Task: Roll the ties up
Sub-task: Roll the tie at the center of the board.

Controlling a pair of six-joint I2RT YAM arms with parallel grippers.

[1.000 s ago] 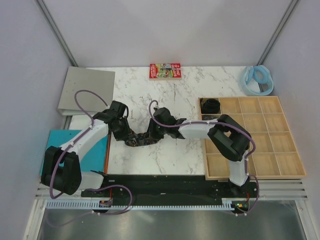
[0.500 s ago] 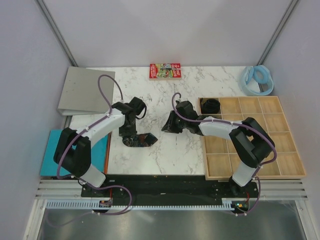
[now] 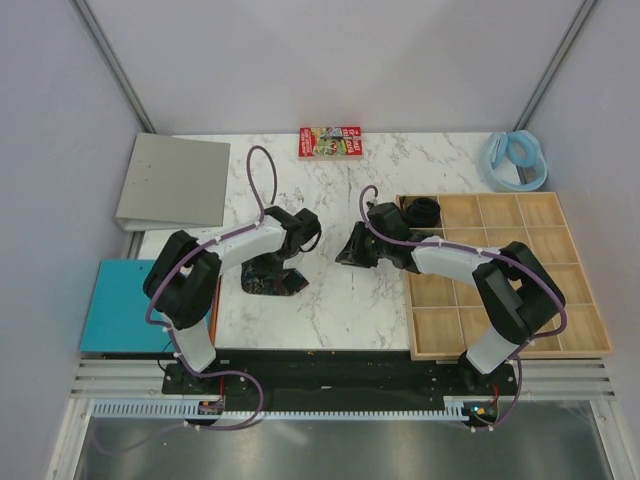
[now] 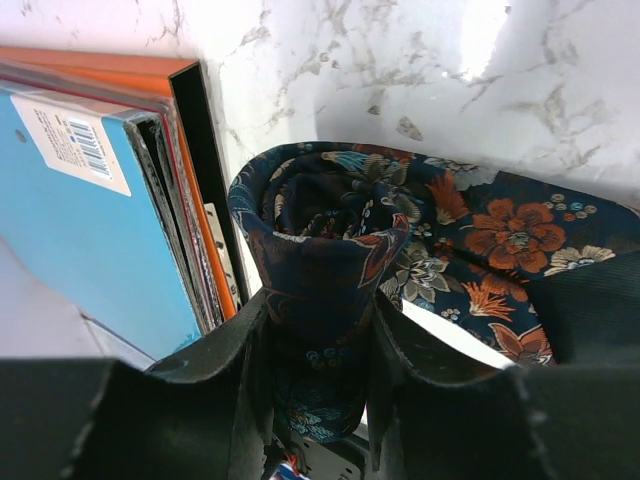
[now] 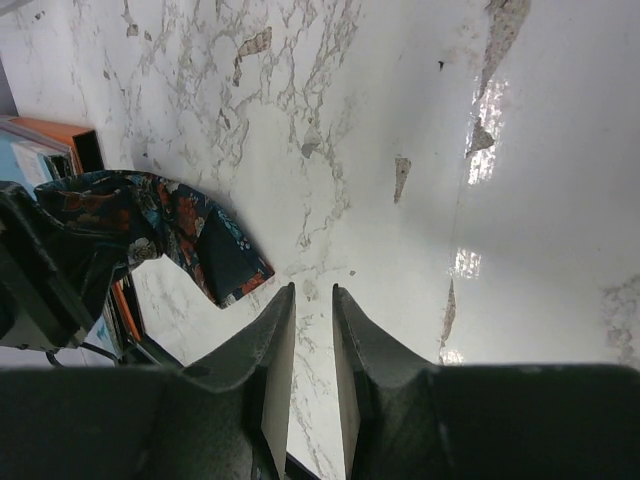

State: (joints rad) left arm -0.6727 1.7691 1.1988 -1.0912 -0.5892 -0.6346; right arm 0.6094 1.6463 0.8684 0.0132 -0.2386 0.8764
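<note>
A dark floral tie is wound into a coil, and its loose pointed tail lies flat on the marble. My left gripper is shut on the coil, one finger on each side. From above, the tie lies left of centre under the left gripper. My right gripper hovers to the right of the tie, apart from it. Its jaws stand slightly open with only marble between them. In the top view it sits mid-table. Another rolled tie rests in the wooden tray's top-left compartment.
A wooden compartment tray fills the right side. A stack of blue and orange folders lies just left of the tie. A grey board is at back left, a red printed box at the back edge, a pale blue ring at back right.
The right gripper has come off the tie and drawn back to the right. The left wrist has swung rightward, still holding the coil. The tie's tail now lies free.
</note>
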